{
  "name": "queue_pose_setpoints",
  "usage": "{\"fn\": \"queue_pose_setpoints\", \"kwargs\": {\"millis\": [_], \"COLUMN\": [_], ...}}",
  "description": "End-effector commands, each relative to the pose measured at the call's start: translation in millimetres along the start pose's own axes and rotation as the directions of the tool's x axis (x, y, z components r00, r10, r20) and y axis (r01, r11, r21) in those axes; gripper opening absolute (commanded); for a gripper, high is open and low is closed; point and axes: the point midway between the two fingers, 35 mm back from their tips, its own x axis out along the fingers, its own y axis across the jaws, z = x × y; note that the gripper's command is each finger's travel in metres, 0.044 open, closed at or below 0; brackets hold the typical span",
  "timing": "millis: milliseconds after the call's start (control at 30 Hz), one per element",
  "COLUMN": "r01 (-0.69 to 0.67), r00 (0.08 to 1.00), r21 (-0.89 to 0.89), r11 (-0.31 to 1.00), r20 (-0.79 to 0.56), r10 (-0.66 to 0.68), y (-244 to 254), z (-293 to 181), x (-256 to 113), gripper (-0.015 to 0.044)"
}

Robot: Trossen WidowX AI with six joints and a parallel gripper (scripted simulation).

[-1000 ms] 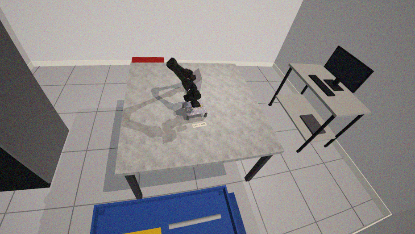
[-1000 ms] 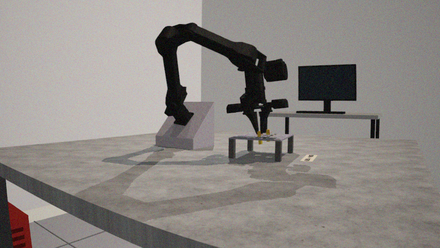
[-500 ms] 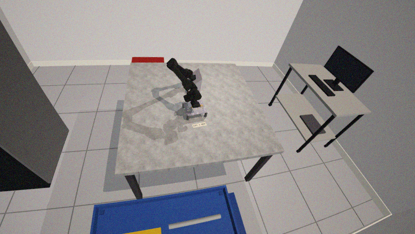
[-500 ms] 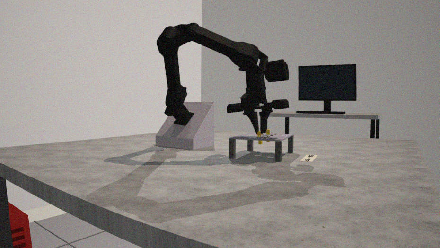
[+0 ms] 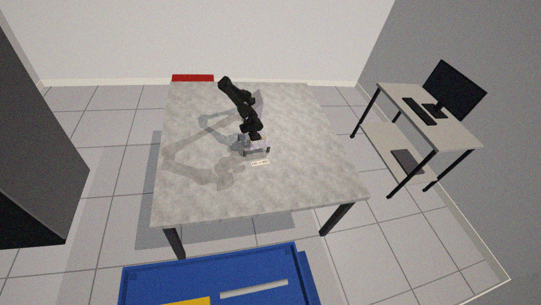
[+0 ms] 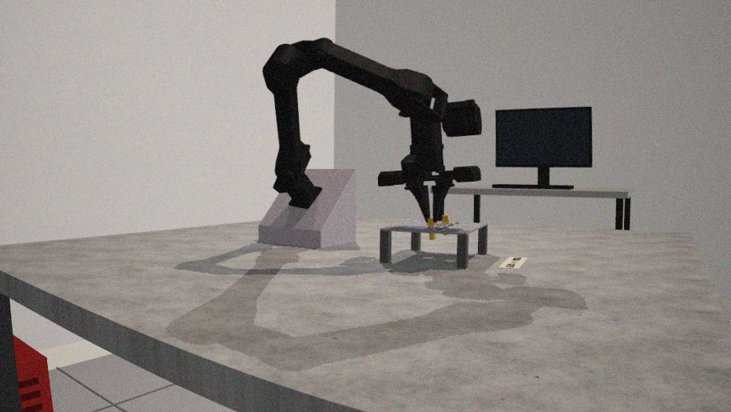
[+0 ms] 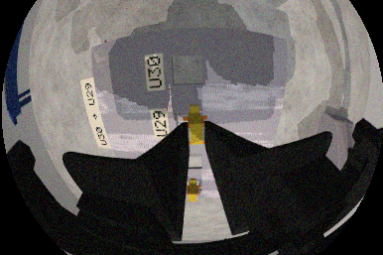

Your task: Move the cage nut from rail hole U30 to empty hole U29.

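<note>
Nut (image 7: 195, 125): between fingertips, by U29 label (image 7: 160, 123) | claw (image 6: 434, 222) (image 7: 195, 127): clamped on nut | U30 hole (image 7: 189, 69): vacant

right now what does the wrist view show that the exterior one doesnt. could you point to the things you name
Only the wrist: the readable U30 label (image 7: 154, 71) and the square U30 hole (image 7: 189, 69). Only the exterior: the dark monitor (image 6: 543, 136) and the rail plate's legs (image 6: 461, 251). Both: the gripper (image 6: 435, 221) (image 7: 195, 127) closed on a yellow cage nut (image 6: 431, 228) (image 7: 196, 128).
</note>
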Motion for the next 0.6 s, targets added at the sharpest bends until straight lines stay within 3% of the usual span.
{"fn": "queue_pose_setpoints", "kwargs": {"millis": [0, 567], "r01": [0.005, 0.029], "r00": [1.0, 1.0], "r21": [0.006, 0.006], "r11": [1.0, 1.0], "r20": [0.004, 0.004], "r10": [-0.005, -0.029], "y": [0.5, 1.5], "z": [0.9, 0.8], "x": [0.0, -0.1], "gripper": [0.0027, 0.0027]}}
